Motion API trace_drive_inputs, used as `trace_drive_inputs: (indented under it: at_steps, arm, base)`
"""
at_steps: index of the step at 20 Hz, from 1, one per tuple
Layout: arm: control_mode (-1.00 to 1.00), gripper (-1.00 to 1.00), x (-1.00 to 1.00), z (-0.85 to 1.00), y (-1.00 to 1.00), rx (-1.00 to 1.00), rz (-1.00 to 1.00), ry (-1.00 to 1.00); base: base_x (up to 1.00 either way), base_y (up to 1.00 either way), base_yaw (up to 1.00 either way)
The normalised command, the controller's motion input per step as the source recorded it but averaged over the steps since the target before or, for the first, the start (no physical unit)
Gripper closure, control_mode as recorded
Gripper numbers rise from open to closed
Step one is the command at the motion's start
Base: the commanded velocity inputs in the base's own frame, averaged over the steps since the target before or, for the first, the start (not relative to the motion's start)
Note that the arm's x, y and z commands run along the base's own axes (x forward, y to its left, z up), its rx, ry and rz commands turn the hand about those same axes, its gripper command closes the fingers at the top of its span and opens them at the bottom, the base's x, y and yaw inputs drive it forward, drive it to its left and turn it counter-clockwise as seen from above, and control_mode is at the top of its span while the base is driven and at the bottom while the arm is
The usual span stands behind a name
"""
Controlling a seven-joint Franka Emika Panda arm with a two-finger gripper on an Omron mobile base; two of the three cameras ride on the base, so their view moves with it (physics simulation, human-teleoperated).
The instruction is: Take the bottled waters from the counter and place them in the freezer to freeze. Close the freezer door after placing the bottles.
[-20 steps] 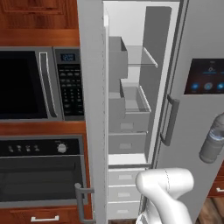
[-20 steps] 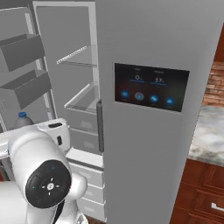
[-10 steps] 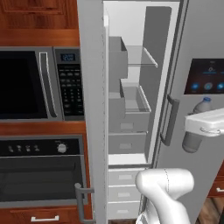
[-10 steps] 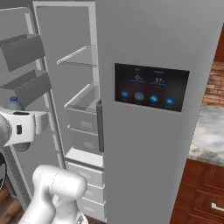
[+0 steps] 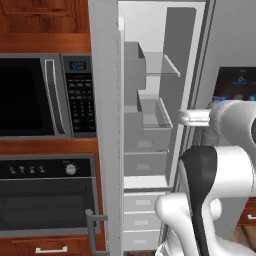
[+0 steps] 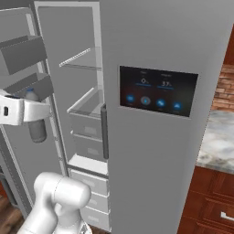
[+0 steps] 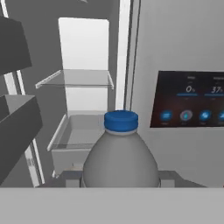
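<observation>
A kitchen of red-brown wood cabinets, with a tall grey fridge whose freezer [image 5: 150,125] stands wide open, white inside, next to a black microwave [image 5: 45,95] and an oven [image 5: 47,195] stacked to its left. The pincer [image 7: 120,181] is clenched on a greyish water bottle [image 7: 120,153], blue cap up and upright, carried just in front of the freezer opening; from the right base view the bottle [image 6: 35,121] hangs below the white hand, between the freezer door [image 6: 25,132] with its grey bins and the freezer's interior. Inside the freezer a glass shelf [image 7: 74,79] sits above an open grey drawer [image 7: 76,135], both directly ahead of the bottle. The door with the dark dispenser screen [image 6: 157,90] stays to the freezer's right, and a strip of marble counter [image 6: 219,137] lies beyond it. To do this well, I'd say keep the bottle vertical, steer it straight in over the drawer's front lip or onto the shelf, clear of the door bins, and only loosen the grip once its base is resting flat.
</observation>
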Motion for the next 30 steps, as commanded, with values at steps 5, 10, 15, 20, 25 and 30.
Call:
trace_drive_inputs:
  at_steps: [5,10,15,20,25,30]
  arm:
    - [-1.0,1.0,0.52,0.0,-0.28,0.02,-0.05,0.04]
    - [-1.0,1.0,0.74,-0.13,0.16,0.03,0.23,-0.1]
    - [-1.0,1.0,0.26,0.02,0.09,0.01,0.31,-0.06]
    - [-1.0,1.0,0.46,0.2,0.17,-0.07,0.15,0.0]
    - [-1.0,1.0,0.4,0.31,0.07,-0.05,0.02,0.01]
    - [-1.0,1.0,0.31,0.22,0.01,0.0,0.0,0.02]
  base:
    - [0.0,0.0,0.0]
    - [0.0,0.0,0.0]
    - [0.0,0.0,0.0]
    - [0.0,0.0,0.0]
    - [0.0,0.0,0.0]
    - [0.0,0.0,0.0]
